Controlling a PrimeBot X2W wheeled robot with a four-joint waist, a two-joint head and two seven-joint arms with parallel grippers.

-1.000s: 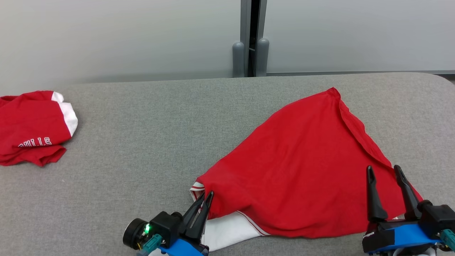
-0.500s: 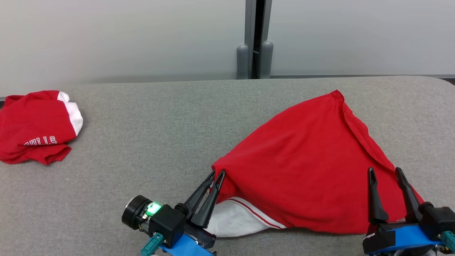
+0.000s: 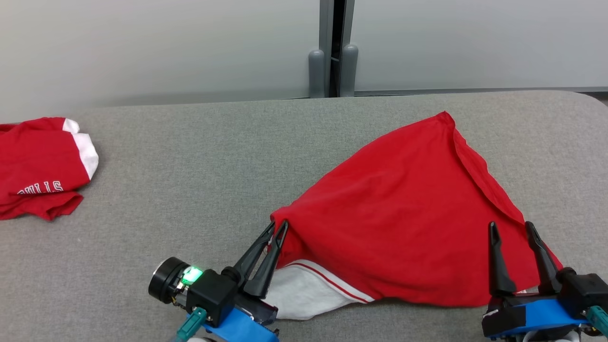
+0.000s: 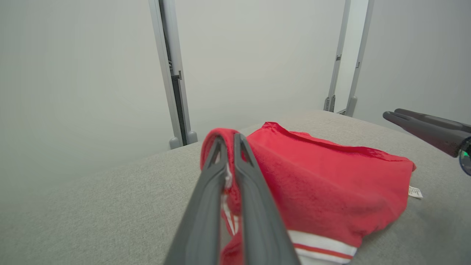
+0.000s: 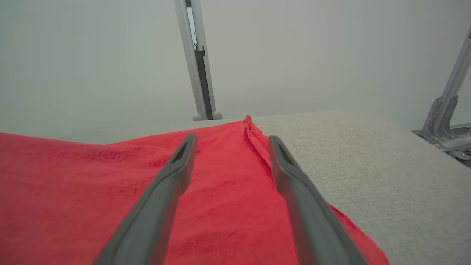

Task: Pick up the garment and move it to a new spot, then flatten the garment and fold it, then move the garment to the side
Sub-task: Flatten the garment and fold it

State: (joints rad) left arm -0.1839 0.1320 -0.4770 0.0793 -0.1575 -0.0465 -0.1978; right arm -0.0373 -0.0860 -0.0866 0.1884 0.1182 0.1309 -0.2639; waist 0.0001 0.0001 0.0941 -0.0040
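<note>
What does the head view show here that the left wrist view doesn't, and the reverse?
Head view adds: a bunched red shirt with white lettering at the grey table's far left. Left wrist view adds: a small white tag at the garment's corner and a second pair of wall posts. Shared: the garment on the table, the left gripper with jaws shut on its edge, the right gripper open.

left hand: black fingers | blue wrist | green LED | teal plug
</note>
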